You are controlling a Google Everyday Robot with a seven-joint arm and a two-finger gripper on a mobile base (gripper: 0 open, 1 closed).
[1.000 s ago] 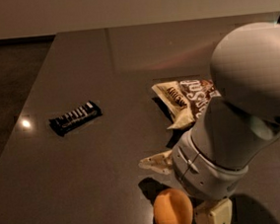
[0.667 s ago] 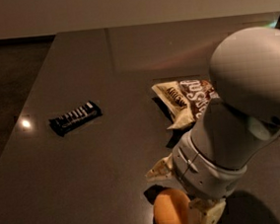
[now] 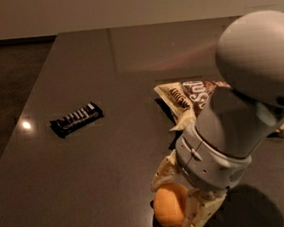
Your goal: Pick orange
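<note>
Camera view: gripper low at the near edge of the table, right of centre. Its two pale fingers sit on either side of the orange, drawn in to narrow and apparently touching the peel on both sides. The fruit looks to be resting on the surface. Step in hand: securing the grasp. Next calls for a firm squeeze, then a straight lift. Chip bag lies just behind the arm, apart from the fruit. Dark snack bar is well apart, toward the left edge. Nothing blocks the lift.
</note>
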